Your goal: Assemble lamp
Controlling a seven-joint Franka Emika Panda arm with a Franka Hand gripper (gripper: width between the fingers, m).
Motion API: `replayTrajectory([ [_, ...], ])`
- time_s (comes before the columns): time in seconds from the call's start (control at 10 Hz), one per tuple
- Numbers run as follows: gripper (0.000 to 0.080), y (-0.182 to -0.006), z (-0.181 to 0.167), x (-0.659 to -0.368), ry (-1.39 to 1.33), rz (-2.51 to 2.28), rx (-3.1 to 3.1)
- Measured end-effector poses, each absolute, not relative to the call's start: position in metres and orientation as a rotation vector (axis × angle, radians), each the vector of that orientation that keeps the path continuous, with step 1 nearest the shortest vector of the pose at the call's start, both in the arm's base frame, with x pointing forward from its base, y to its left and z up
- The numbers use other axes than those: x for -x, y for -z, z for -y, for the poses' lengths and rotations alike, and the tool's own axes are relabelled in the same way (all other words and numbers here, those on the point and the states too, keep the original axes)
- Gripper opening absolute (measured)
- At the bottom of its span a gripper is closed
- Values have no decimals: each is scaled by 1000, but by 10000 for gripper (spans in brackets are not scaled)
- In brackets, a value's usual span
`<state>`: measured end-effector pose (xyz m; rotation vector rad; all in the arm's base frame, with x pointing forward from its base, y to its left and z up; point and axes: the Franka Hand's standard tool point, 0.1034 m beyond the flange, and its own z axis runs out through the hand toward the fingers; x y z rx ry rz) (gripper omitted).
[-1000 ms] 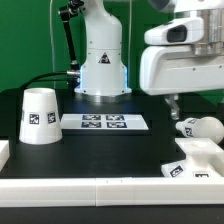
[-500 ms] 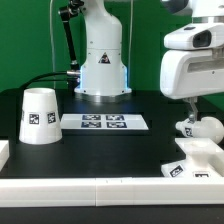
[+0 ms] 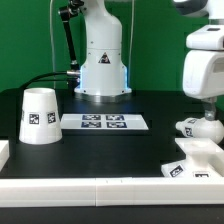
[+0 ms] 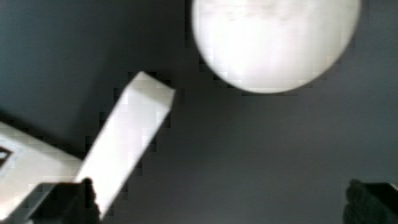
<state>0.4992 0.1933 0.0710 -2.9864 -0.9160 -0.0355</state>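
Near the bulb (image 4: 270, 40), the wrist view alone shows the fingers (image 4: 375, 202) spread.

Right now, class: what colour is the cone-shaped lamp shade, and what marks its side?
White lamp shade with a black-and-white square tag; the exterior view shows it best.

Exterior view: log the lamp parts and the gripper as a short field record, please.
shade: standing on its wide end, exterior view's left, apart from the other parts
bulb: loose, exterior view's right, not held
base: nearer the camera than the bulb, nothing mounted on it
gripper: open, empty, just above the bulb
marker board: between shade and bulb
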Motion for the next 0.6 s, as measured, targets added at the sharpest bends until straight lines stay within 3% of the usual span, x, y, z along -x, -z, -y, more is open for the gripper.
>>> replayTrajectory([
  [0.6,699,-63,-189,-487,64,1021,2956],
])
